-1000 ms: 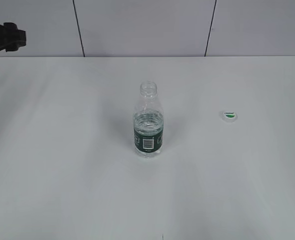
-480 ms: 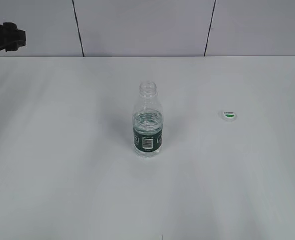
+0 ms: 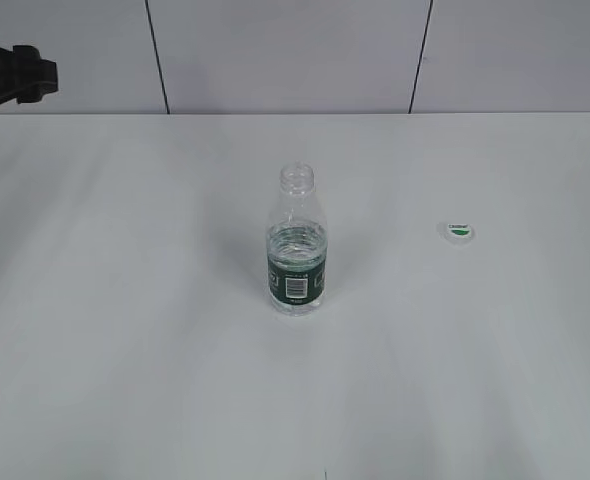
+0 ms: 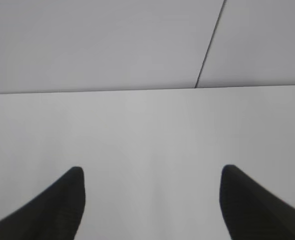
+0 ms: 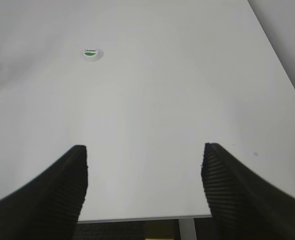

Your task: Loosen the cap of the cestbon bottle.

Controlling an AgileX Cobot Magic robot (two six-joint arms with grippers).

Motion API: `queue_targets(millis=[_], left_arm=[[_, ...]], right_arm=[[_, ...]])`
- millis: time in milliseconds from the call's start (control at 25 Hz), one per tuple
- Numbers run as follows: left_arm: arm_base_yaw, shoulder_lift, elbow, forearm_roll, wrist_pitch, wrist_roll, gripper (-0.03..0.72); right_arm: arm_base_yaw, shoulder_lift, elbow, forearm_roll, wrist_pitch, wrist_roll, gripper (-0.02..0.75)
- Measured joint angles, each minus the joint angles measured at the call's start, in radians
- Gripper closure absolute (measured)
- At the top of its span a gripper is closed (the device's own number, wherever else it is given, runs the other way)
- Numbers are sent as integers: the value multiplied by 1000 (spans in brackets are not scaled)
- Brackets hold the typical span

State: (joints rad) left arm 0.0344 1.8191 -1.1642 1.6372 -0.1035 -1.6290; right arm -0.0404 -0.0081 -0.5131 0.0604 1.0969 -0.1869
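The cestbon bottle [image 3: 297, 256] stands upright in the middle of the white table, clear with a dark green label band and a barcode patch; its neck is bare. The white cap [image 3: 458, 232] with its green mark lies flat on the table to the bottle's right, apart from it, and shows small in the right wrist view as the cap [image 5: 91, 52]. My left gripper [image 4: 151, 172] is open over bare table, nothing between its fingers. My right gripper [image 5: 145, 151] is open too, above the table's near edge, far from the cap. In the exterior view only a dark part of the left arm [image 3: 10, 80] shows.
A white table [image 3: 125, 350] stretches across the view, backed by a pale panelled wall [image 3: 285, 50]. The table's front edge and a leg [image 5: 187, 229] appear under the right gripper.
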Motion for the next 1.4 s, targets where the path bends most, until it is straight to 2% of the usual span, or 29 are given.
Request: queue_targets(millis=[800, 960, 1000, 1080, 1160, 1280, 1400], left_arm=[[-10, 0, 0, 1, 26, 1, 176], [-29, -8, 1, -80, 64, 3, 176], [-30, -12, 1, -129, 64, 25, 176], [-37, -16, 2, -261, 75, 151, 176], [-54, -19, 2, -454, 132, 349, 176], [-89, -20, 2, -677, 230, 637, 176], [-120, -36, 5, -886, 279, 843, 176]], right_arm=[[0, 0, 0, 0, 0, -1, 193], [0, 0, 0, 0, 0, -2, 193], [0, 0, 0, 0, 0, -2, 193], [0, 0, 0, 0, 0, -2, 193], [0, 0, 0, 0, 0, -2, 193], [0, 0, 0, 0, 0, -2, 193], [0, 0, 0, 0, 0, -2, 193]])
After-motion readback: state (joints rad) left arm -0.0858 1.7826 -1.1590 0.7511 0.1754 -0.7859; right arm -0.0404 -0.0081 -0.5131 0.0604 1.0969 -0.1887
